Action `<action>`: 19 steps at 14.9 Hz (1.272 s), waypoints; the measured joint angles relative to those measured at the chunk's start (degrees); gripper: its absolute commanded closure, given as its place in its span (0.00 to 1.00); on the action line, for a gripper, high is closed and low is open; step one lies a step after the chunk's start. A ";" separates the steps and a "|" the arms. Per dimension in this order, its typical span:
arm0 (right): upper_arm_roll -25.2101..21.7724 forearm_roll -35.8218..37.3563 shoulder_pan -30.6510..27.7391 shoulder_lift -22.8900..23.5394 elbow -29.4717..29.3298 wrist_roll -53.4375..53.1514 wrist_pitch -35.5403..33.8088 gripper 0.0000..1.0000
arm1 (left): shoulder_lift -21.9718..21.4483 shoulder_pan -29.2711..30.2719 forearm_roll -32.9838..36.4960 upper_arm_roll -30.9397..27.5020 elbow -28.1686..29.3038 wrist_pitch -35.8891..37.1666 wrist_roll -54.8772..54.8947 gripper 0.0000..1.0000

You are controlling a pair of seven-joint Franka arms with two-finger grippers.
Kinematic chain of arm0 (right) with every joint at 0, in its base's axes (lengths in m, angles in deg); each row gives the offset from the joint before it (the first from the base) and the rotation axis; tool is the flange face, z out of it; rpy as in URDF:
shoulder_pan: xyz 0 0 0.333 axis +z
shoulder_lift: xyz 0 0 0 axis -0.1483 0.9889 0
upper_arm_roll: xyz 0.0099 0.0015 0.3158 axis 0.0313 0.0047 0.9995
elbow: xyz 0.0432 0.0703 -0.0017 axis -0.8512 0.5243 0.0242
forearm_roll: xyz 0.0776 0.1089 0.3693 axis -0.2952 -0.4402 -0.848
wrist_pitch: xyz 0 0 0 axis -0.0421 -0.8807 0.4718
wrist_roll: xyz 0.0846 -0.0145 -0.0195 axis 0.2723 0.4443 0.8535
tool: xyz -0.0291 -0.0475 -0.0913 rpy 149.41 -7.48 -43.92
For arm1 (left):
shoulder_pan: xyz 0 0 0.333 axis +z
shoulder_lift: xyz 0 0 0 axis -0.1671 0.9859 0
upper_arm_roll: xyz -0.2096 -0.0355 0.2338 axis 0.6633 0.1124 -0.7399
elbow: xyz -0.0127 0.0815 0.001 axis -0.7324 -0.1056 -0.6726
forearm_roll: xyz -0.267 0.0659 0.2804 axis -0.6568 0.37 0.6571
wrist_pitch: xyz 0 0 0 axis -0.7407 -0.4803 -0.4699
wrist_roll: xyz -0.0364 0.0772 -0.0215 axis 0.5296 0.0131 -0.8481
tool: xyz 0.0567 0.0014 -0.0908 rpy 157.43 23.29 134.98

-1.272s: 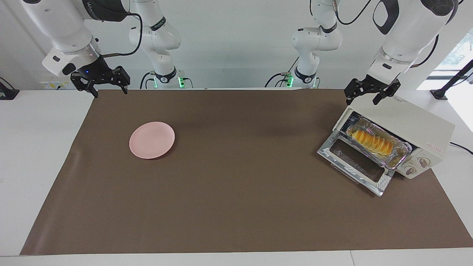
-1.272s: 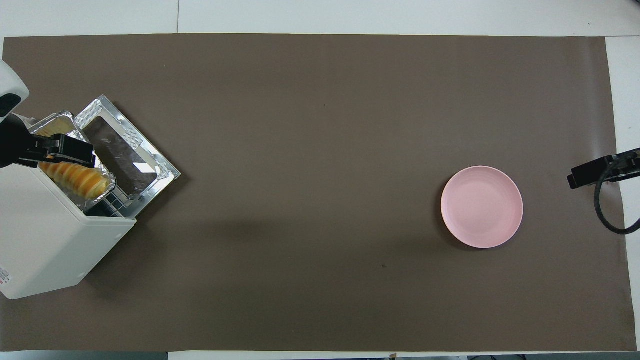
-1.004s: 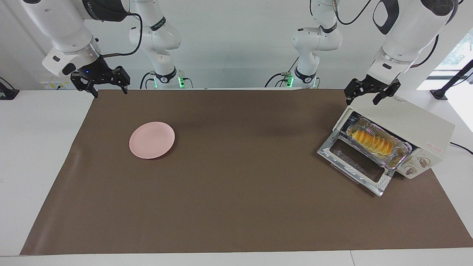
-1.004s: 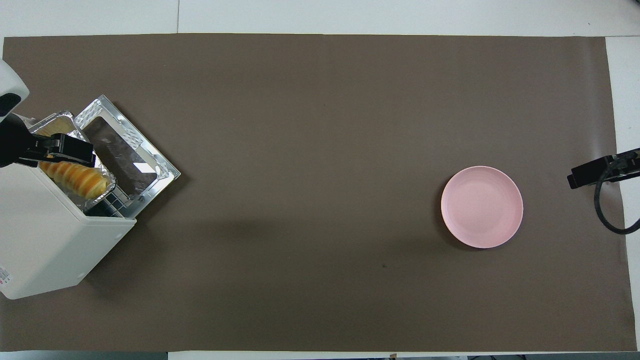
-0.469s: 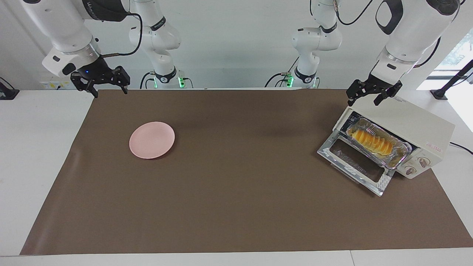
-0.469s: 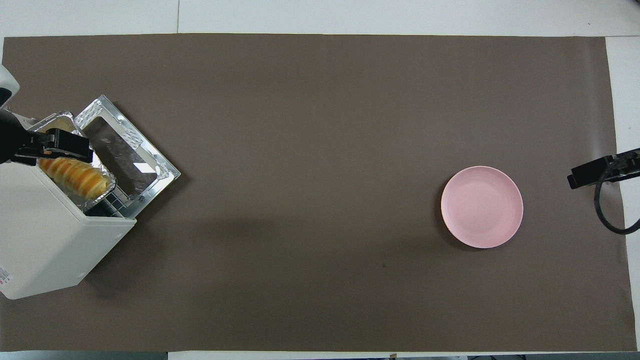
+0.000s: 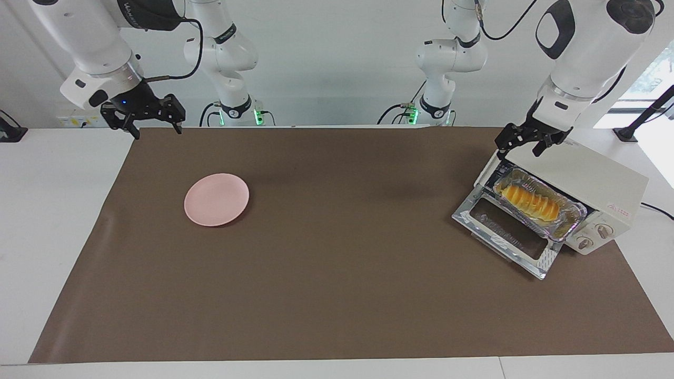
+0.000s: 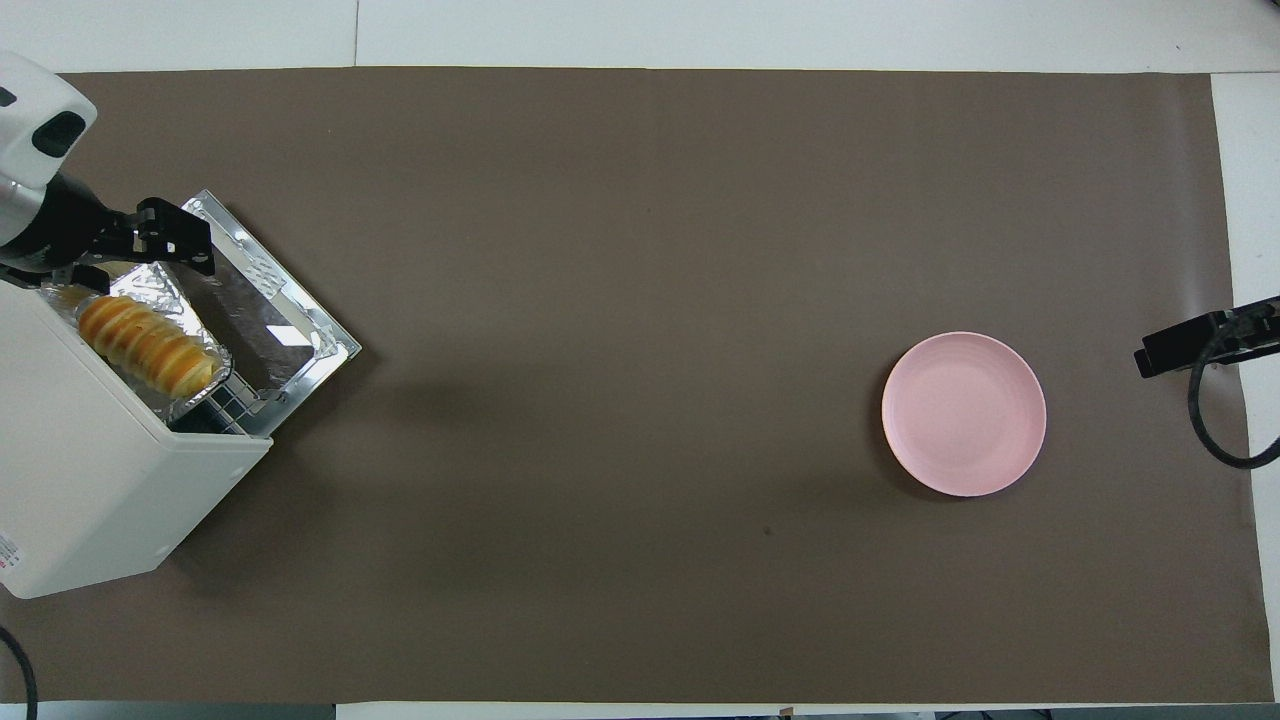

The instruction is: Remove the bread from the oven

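1. The left gripper, jaws apart and empty, has moved in the last second off the bread and now hangs over the oven top edge, by the foil tray's end
2. The bread lies in the tray on the rack, above the open door
3. It now shows fully from above, so a grasp seems possible
4. The right gripper, jaws apart, waits over the middle of the mat's right edge, the pink plate near it

No text reads clearly; small red marks on the oven are illegible.
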 measured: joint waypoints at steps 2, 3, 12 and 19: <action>0.00 0.00 0.00 0.00 0.00 0.00 0.00 0.00 | 4.04 0.20 1.73 -0.05 -1.39 -3.78 -3.37 0.00; 0.00 0.00 0.00 0.00 0.00 0.00 0.00 0.00 | 5.43 0.51 2.66 -0.06 -1.12 -6.00 -4.80 0.00; 0.00 0.00 0.00 0.00 0.00 0.00 0.00 0.00 | 6.63 2.65 6.50 0.15 13.04 -20.85 -12.04 0.12; -0.17 0.00 -0.14 0.00 0.02 0.00 -0.21 0.00 | 4.57 2.83 6.79 -0.12 19.48 -24.26 -12.15 1.00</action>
